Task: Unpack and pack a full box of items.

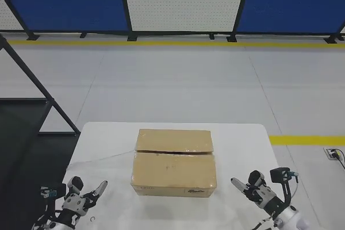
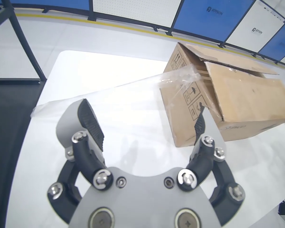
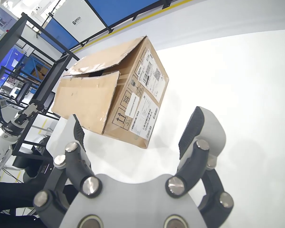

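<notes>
Bottom left of the top view: left gripper [image 1: 87, 188] over the table [image 1: 106, 144], jaws wide apart, holding nothing. Bottom right: right gripper [image 1: 246, 183], same (wide, empty). Frame ctr: cardboard box [image 1: 172, 172] on the table, flaps folded down w/ a slight gap.

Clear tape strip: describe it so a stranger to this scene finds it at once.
On the white table sits a single brown cardboard box. From the box end facing the left end effector, a long strip of clear tape trails across the tabletop toward the table's edge. It alone is transparent and glossy, crinkled where it clings to the box.
</notes>
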`<state>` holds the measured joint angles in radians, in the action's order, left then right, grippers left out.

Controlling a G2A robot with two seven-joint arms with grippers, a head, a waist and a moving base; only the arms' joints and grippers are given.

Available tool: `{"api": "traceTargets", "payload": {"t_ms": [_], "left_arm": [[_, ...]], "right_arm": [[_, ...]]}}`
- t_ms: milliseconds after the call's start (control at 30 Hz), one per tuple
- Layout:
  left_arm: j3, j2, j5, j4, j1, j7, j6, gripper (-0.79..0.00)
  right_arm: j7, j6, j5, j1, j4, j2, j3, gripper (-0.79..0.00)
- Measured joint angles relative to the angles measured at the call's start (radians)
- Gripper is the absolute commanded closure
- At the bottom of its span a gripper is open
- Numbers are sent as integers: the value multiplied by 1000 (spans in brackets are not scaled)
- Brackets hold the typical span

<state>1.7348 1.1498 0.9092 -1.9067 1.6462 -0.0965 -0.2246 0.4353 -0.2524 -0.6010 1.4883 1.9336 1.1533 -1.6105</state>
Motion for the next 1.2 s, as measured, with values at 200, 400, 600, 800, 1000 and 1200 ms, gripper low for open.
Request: {"api": "traceTargets", "payload": {"t_ms": [200,400,600,800,1000,1200], "left_arm": [[-6,1,-11,5,3,-8,-8,-785],[-27,6,-260,-21,-40,-106,-23,-785],[-21,-4,-436,0,-138,-317,-50,-785],[-11,-18,-651,79,-248,-561,-89,-785],[3,-31,-803,150,-316,-719,-90,-785],[6,-40,-832,182,-330,-747,-100,-785]], "right_arm": [[-9,1,-8,2,-4,1,5,-785],[16,-49,94,-78,-49,6,83,-785],[187,-61,316,-233,-162,6,123,-785],[290,-83,474,-372,-317,7,153,-785],[364,-108,600,-452,-425,10,189,-785],[439,-142,684,-491,-468,10,219,-785]]}}
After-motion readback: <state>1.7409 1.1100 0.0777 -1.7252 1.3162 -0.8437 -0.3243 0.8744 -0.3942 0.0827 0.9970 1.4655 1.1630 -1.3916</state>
